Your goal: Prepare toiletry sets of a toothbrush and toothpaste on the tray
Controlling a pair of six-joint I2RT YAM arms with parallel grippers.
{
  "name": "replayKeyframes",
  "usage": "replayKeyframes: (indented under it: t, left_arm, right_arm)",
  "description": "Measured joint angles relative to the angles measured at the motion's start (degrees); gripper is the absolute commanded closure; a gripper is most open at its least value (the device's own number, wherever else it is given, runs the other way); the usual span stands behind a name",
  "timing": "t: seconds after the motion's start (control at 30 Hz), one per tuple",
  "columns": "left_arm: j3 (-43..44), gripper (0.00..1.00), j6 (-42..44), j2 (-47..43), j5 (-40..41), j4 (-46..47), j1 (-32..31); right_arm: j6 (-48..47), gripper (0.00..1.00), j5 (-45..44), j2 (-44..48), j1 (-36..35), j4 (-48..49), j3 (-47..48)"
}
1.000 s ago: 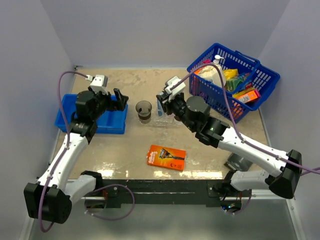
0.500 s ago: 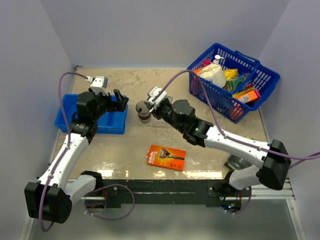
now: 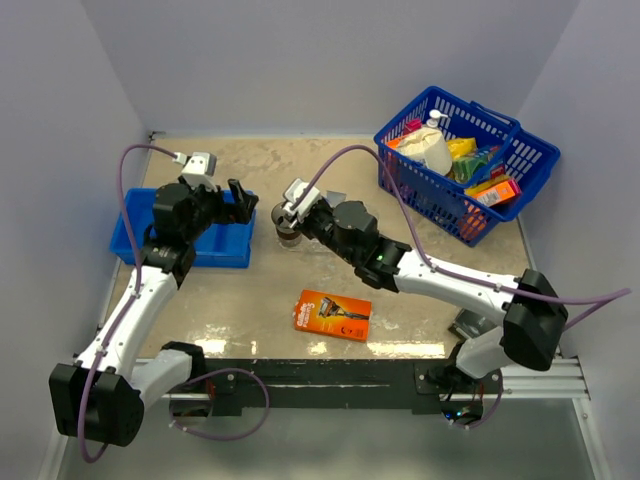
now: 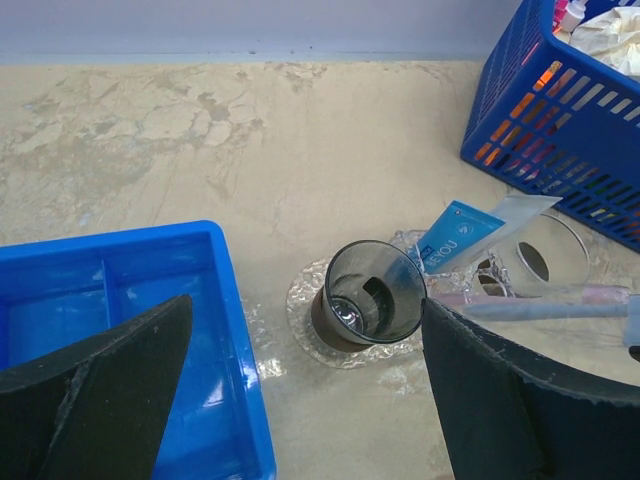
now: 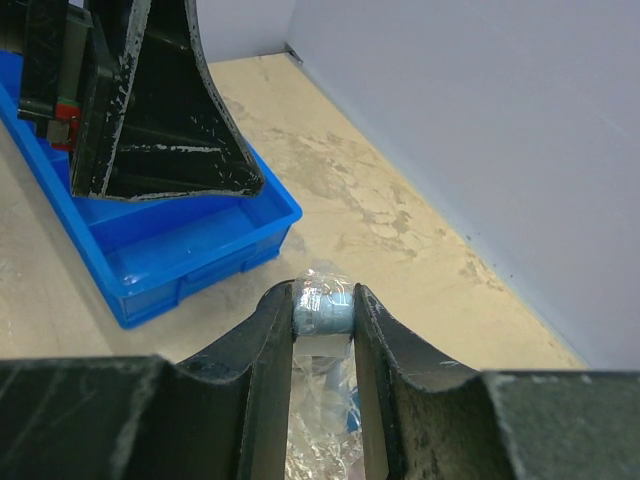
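**Left pincer** (image 4: 305, 305) – jaws fully apart and holding nothing. It hangs over the right end of the blue compartment bin (image 4: 225, 330), facing the cups.

**Right pincer** (image 5: 322, 296) – jaws clamped on the toothbrush (image 5: 322, 312). The toothbrush is in clear film, and a pale blue end shows between the fingers (image 5: 275, 340). In the overhead view the pincer sits just above the dark translucent cup (image 4: 370, 295).

**Tray** (image 4: 298, 300) – clear plastic, flat on the surface (image 3: 260, 290) just right of the bin. It carries the dark cup and a paler cup (image 4: 545, 255) side by side.

**Toothpaste** (image 4: 455, 235) – one blue-and-white tube, tilted, with its lower end near the dark cup's rim and its upper end over the paler cup. Which cup it stands in cannot be told.

**Toothbrush, left wrist view** – a long, thin wrapped shaft lies level across the front of the paler cup, its tip close to the dark cup's rim.

**Dark cup** – upright, nothing standing in it.

**Blue wire basket** (image 3: 500, 185) – at the far right of the surface, packed with mixed goods and well apart from the tray.

**Orange razor pack** (image 3: 333, 313) – flat on the surface near the front edge, apart from everything else.
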State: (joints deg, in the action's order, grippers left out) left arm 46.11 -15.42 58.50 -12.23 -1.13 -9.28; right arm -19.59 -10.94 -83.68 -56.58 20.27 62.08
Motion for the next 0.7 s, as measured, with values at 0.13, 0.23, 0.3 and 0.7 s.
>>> replayKeyframes:
  t: [0.13,0.23,0.3,0.7]
  left_arm:
    - [0.00,0.00,0.00,0.15,-0.26,0.00,0.00]
    - [0.00,0.00,0.00,0.24,-0.50,0.00,0.00]
    - [0.00,0.00,0.00,0.44,-0.66,0.07,0.00]
    - [0.00,0.00,0.02,1.29,-1.38,0.15,0.00]
  right_arm:
    - [-0.76,0.83,-0.04,-0.76,0.00,0.81,-0.07]
    - [-1.33,0.84,-0.17,-1.25,0.00,1.68,-0.52]
    - [-1.66,0.84,-0.37,-1.53,-0.04,1.88,-0.85]
    - [-2.84,0.85,-1.53,-4.02,-0.04,4.85,-3.10]
